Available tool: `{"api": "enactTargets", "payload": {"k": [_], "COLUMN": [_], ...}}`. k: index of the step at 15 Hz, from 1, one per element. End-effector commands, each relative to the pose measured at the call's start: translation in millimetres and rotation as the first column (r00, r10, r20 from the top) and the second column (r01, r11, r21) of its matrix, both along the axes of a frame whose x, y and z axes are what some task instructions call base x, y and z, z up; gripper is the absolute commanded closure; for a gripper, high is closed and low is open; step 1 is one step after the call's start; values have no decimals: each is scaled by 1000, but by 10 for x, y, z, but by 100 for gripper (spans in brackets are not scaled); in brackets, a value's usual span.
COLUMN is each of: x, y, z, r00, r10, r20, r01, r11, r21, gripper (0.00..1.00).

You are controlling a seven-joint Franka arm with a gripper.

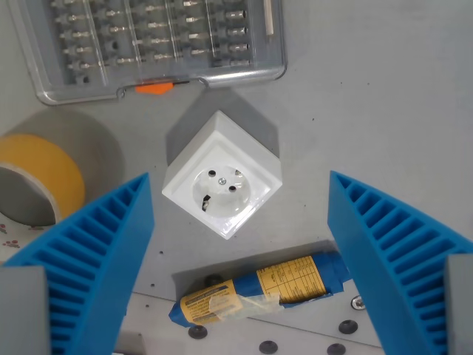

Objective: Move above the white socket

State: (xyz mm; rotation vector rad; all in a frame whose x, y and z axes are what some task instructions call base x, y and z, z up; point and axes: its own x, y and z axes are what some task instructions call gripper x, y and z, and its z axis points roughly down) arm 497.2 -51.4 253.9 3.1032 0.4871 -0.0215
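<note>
Two ribbed blue fingers [89, 259] of end effector [240, 259] spread wide, empty | square white plastic socket [222, 174] between them, on grey desk [384, 103] | untouched

White socket [222, 185] sat at frame centre on grey table [384, 96], rotated diamond-wise. Blue gripper [240, 259] fingers [96, 251] stood wide apart at lower left and lower right. Clear bit case [155, 44] occupied upper left. Yellow tape roll [37, 174] at left edge. Blue-yellow wrapped package [259, 288] lay below socket.
</note>
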Motion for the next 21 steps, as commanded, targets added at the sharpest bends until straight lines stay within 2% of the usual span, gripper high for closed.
{"api": "enactTargets", "payload": {"k": [1,13,21], "x": [2,-22,-98], "y": [-1,-2,-2], "z": [16,-27,-148], "r00": [1000,996,972], "r10": [0,-91,-231], "r20": [4,10,50], "r01": [0,91,232], "r11": [1000,996,973], "r21": [0,-1,3], "gripper": [0,0,0]}}
